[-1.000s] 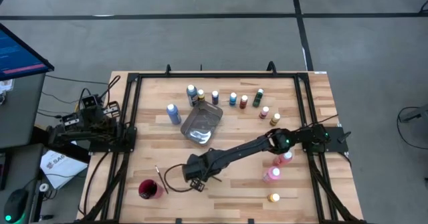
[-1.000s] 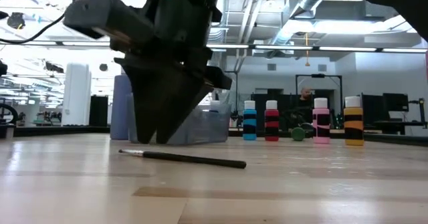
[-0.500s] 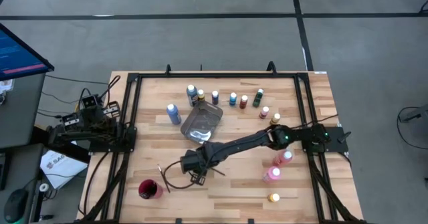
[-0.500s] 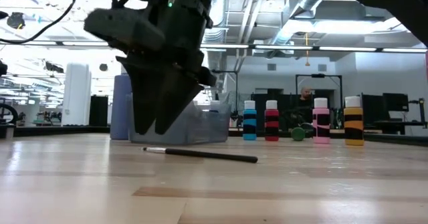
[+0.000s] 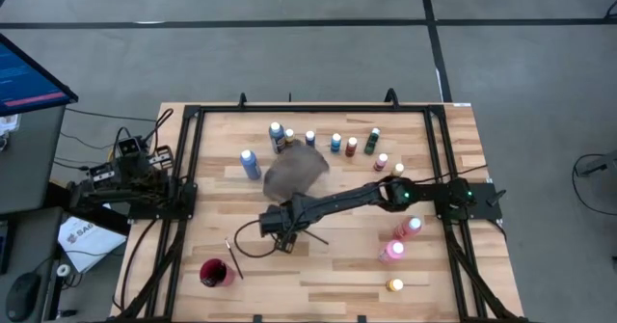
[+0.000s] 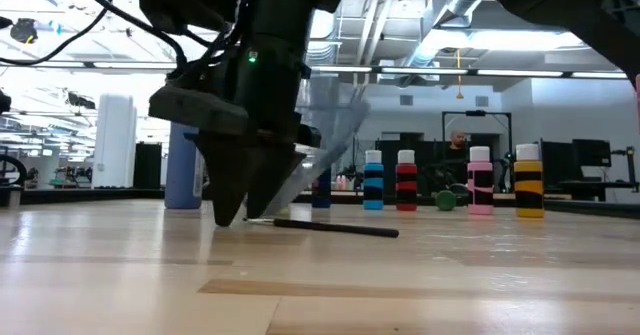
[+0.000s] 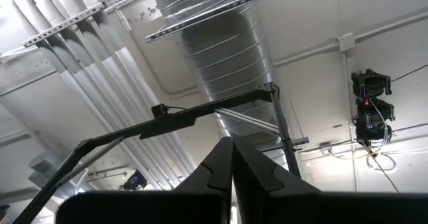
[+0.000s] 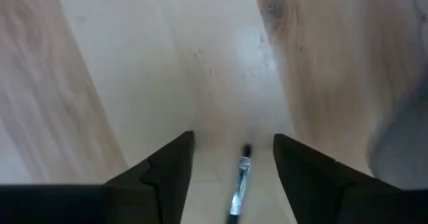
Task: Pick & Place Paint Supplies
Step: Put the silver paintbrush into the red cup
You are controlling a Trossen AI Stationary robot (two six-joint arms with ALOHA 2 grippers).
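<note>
A thin dark paintbrush (image 6: pixel 320 227) lies flat on the wooden table. My right gripper (image 6: pixel 245 217) points down at its light end, low over the wood. It is open, and in the right wrist view one finger stands on either side of the brush tip (image 8: pixel 241 177) with a gap on both sides. A second brush (image 5: pixel 231 257) lies beside the red cup (image 5: pixel 216 273). Small paint bottles stand upright in a row (image 5: pixel 335 143) along the far side, and more stand at the right (image 5: pixel 392 252). My left gripper (image 7: pixel 231 177) is shut and points up at the ceiling.
The grey plastic tray (image 5: pixel 294 169) shows blurred and tilted just beyond my right forearm (image 5: pixel 337 203). A blue bottle (image 5: pixel 250 163) stands left of it. My left arm (image 5: pixel 135 178) is folded at the table's left edge. Black frame rails (image 5: pixel 188 169) run along the table's sides.
My right gripper has gone toward the table's far edge, sunk a little, rolled and opened wider. The brush under it has slid along the table the same way. The tray, flat before, now shows blurred and tipped up.
</note>
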